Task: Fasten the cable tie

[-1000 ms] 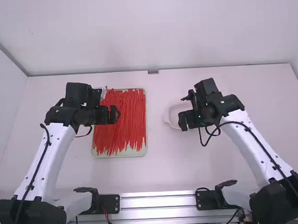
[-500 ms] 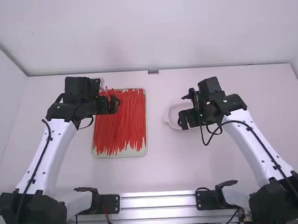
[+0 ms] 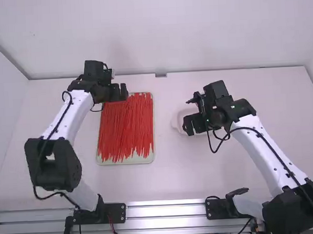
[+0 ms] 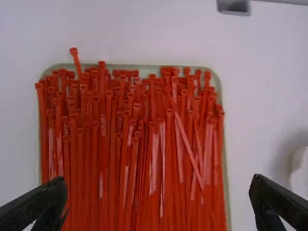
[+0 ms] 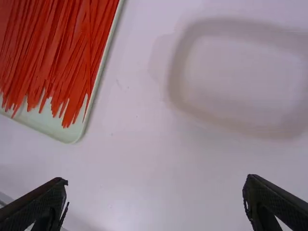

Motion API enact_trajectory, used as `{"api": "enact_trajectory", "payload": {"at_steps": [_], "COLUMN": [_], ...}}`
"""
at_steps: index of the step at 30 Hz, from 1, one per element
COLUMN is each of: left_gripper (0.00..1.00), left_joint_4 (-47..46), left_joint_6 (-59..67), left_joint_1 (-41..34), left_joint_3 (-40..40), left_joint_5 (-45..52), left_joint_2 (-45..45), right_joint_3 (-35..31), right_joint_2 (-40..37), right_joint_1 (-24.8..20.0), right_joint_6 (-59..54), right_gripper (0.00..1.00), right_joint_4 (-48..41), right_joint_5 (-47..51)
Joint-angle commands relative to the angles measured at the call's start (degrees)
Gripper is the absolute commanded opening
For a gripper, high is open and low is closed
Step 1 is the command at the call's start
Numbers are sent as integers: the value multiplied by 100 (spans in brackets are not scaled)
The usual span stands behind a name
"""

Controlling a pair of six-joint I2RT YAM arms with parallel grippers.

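A heap of red cable ties [image 3: 128, 126] lies lengthwise on a pale green tray [image 3: 124, 160] left of the table's middle. My left gripper [image 3: 116, 92] hovers over the tray's far end, open and empty. In the left wrist view the ties' heads [image 4: 130, 96] fan out between the spread fingers [image 4: 36, 207], and one tie sticks out past the tray rim [image 4: 144, 68]. My right gripper [image 3: 191, 125] hangs open and empty over a shallow white dish [image 3: 177, 117]. The right wrist view shows that dish [image 5: 240, 77] and the ties' tail ends [image 5: 53, 53] beside it.
A small grey bracket [image 3: 160, 74] sits at the table's far edge, also in the left wrist view as the bracket [image 4: 233, 6]. White walls close off the left side and the back. Bare table surface [image 3: 281, 100] lies right of the dish and in front of the tray.
The left arm swung up the picture from the tray's left side to its far end. The right gripper drifted slightly left over the dish.
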Motion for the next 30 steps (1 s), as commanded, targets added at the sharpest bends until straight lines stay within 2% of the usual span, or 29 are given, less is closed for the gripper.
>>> {"api": "enact_trajectory", "payload": {"at_steps": [1,4,8,16,18,20,30], "left_gripper": [99,99,92,61,43,34,32], "left_joint_4": [70,273,439,822,887,907,909], "left_joint_6": [-52,-52,-70,-52,-142,-164,-155], "left_joint_1": [50,15,-15,-9,-15,-17,-15], "left_joint_3": [138,131,131,131,131,131,2], "left_joint_5": [-122,-122,-138,-140,-142,-120,-138], "left_joint_2": [348,695,1005,1368,1410,1432,1432], "right_joint_3": [142,140,140,138,138,138,138], "right_joint_2": [42,42,42,42,42,42,42], "right_joint_1": [-72,-149,-223,-155,-90,-61,-68], "right_joint_6": [17,15,15,13,13,13,13], "right_gripper": [98,98,98,98,98,98,98], "right_joint_4": [-52,-87,-85,-63,-61,-61,-63], "right_joint_5": [-33,-92,-216,-214,-201,-199,-197]}}
